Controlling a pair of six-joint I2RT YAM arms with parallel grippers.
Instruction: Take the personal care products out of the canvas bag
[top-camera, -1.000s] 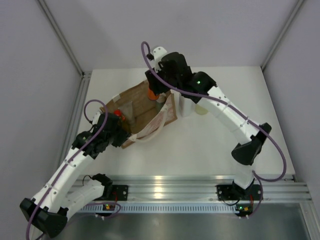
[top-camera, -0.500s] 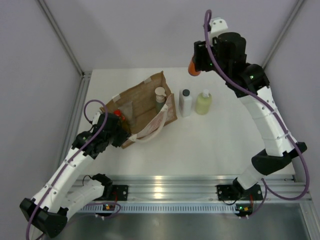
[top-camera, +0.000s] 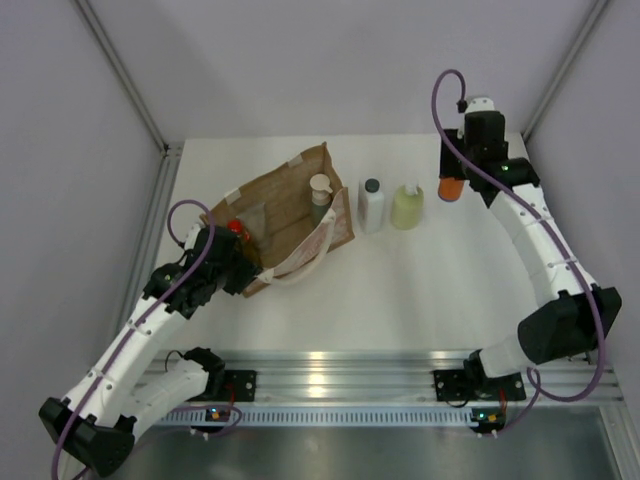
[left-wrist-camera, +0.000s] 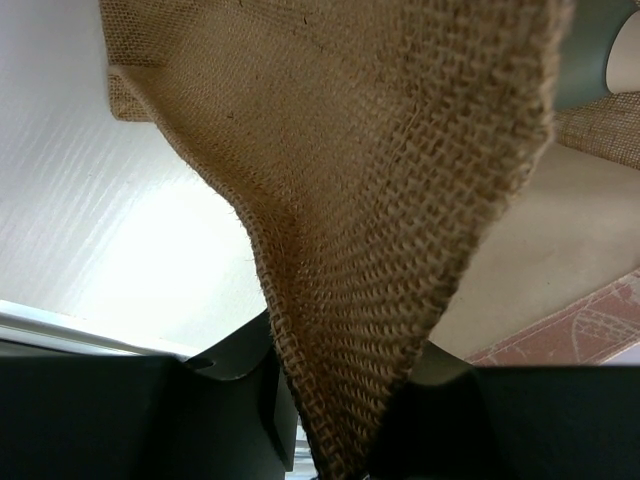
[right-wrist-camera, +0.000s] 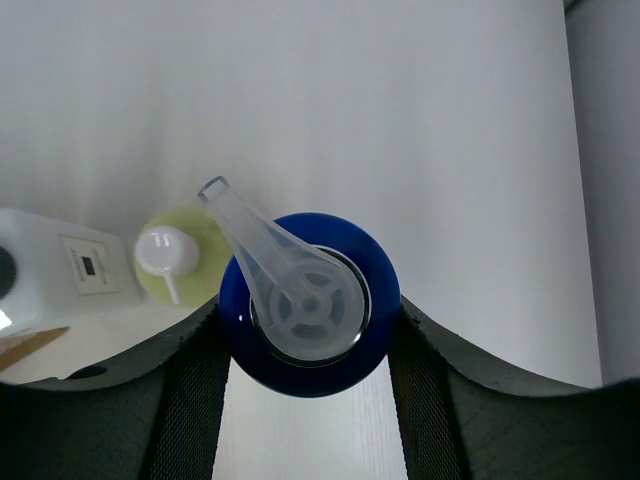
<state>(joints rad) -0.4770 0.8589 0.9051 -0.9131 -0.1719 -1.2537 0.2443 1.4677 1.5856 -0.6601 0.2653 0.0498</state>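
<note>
While left claw (left-wrist-camera: 338, 405) pinched an edge of the canvas bag (left-wrist-camera: 380, 170), right claw (right-wrist-camera: 310, 395) clasped a blue bottle (right-wrist-camera: 352, 250), above the tabletop (top-camera: 420, 290).

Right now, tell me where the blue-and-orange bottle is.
In the top view the blue-and-orange bottle is at the far right of the table, held in the right gripper, just right of the pale yellow-green bottle.

Brown canvas bag (top-camera: 275, 195), white bottle (top-camera: 371, 207) upright beside
</note>
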